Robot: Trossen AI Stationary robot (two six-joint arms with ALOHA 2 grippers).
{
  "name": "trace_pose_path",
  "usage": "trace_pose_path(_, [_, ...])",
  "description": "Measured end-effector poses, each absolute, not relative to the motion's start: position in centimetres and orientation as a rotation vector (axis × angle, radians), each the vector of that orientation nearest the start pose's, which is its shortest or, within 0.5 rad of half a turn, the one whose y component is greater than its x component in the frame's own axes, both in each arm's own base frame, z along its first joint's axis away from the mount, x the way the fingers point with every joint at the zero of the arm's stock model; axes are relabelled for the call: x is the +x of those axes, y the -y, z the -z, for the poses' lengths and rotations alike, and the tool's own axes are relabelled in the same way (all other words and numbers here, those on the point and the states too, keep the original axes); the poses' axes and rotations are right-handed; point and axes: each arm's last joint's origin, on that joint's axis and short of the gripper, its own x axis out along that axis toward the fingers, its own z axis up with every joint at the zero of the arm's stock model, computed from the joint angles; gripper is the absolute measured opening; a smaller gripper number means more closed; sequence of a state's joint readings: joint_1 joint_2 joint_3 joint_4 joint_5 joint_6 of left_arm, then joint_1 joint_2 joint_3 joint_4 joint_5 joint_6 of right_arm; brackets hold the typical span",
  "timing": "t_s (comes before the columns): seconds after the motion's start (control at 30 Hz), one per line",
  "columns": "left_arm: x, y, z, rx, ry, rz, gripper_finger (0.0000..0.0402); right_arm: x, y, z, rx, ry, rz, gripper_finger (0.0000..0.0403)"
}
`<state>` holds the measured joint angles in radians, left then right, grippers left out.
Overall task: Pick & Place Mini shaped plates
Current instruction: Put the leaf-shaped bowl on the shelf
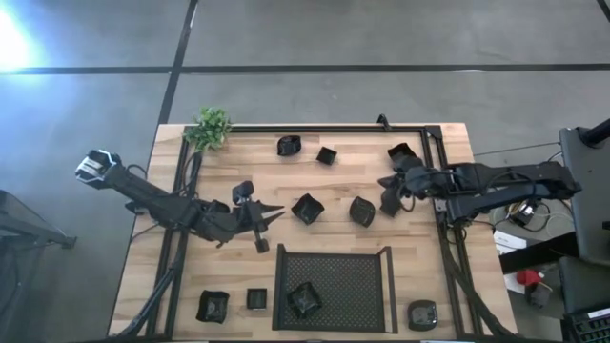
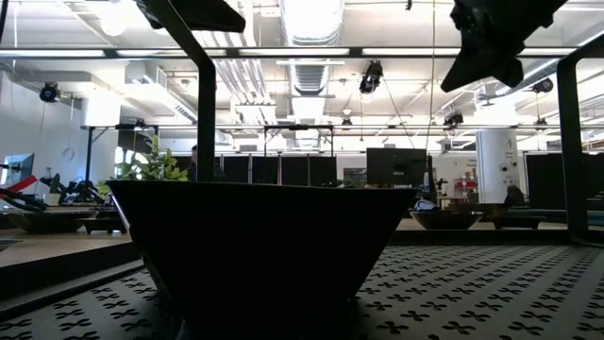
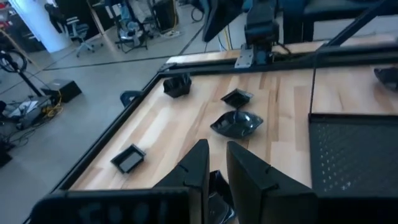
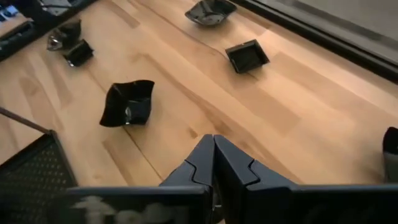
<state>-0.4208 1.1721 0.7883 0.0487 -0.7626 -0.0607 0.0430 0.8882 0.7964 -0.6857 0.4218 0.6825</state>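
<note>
Left claw (image 3: 216,163) is slightly open and empty; right claw (image 4: 214,154) hangs pressed together, empty.

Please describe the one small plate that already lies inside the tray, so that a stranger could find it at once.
Look first for the large black mesh tray at the near middle edge of the wooden table. Inside it, near its front left part, lies one small glossy black plate with a wavy outline. It is the only plate on mesh; all the others lie on bare wood.
</note>
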Motion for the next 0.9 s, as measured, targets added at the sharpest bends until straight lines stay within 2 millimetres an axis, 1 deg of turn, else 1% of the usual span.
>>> trace_pose_path(0.17, [23.6,9.0,-28.6,0.150,-0.259,-0.320,0.0051,17.7,0.7,-28.3,0.445,-0.645,0.589,0.0008])
trace_pose_path(0.33, [23.7,9.0,-29.0,0.174,-0.255,-0.317,0.0051,18.2,0.8,-28.7,0.416,-0.674,0.585,0.0009])
trace_pose_path(0.5, [23.7,9.0,-29.2,0.175,-0.249,-0.316,0.0051,18.7,0.7,-28.7,0.386,-0.732,0.590,0.0014])
trace_pose_path(0.6, [23.7,9.0,-29.2,0.176,-0.249,-0.316,0.0051,19.3,0.7,-28.6,0.352,-0.757,0.582,0.0035])
trace_pose_path(0.8, [23.7,9.0,-29.2,0.193,-0.253,-0.314,0.0051,20.9,0.7,-28.4,0.337,-0.794,0.589,0.0093])
trace_pose_path(0.9, [23.7,9.0,-29.2,0.195,-0.254,-0.314,0.0051,21.6,0.8,-28.2,0.336,-0.812,0.601,0.0110])
